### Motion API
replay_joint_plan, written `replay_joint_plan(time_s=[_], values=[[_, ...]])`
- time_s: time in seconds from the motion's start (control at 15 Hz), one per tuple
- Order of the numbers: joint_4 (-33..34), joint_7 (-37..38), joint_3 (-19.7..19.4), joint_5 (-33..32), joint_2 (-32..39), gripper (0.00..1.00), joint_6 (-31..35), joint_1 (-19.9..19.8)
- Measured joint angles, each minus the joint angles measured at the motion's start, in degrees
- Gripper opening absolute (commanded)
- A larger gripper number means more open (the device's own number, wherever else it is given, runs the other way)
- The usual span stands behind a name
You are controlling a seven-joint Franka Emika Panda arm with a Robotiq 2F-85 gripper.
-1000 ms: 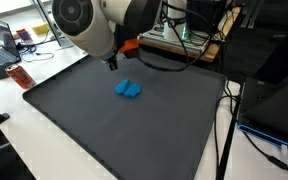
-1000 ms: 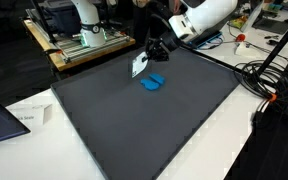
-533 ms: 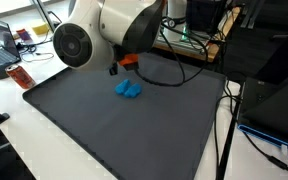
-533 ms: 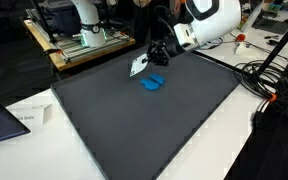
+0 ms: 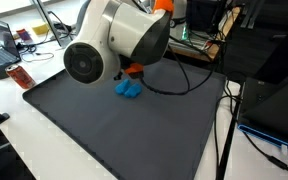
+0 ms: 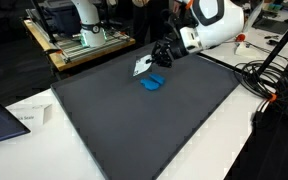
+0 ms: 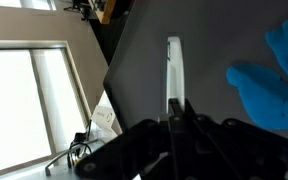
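A white robot arm reaches over a large dark grey mat (image 6: 134, 130) that covers most of a white tabletop (image 6: 234, 145); its black end effector (image 6: 154, 61) is clamped tight on a thin white flat piece (image 6: 141, 67), possibly card or plastic, which juts out beyond the fingertips and hangs in the air above the far part of the mat; in the wrist view the end effector (image 7: 174, 108) comes in from the bottom edge and the white piece (image 7: 174, 65) shows as a narrow upright strip pinched at its lower end; two small bright blue lumps (image 6: 153, 82), soft-looking like dough, lie side by side on the mat just beside and below the held piece, apart from it; in an exterior view the arm's bulky body hides the end effector, and only the blue lumps show on the mat (image 5: 114, 130); cluttered benches with cables and equipment stand beyond the mat; judging from this, the step in hand is carrying the gripped white piece above the mat near the blue lumps; any move down from here would call for a slow, level descent, a firm grip until the piece rests on the mat, and enough room that its free end does not catch the blue lumps.
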Motion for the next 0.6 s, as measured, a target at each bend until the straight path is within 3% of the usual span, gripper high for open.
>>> replay_joint_plan(time_s=[0.4, 0.6], values=[[-3.0, 3.0, -0.2, -3.0, -2.1, 0.01, 2.8, 4.5], [-8.7, 3.5, -0.3, -6.8, -6.1, 0.01, 8.9, 5.9]])
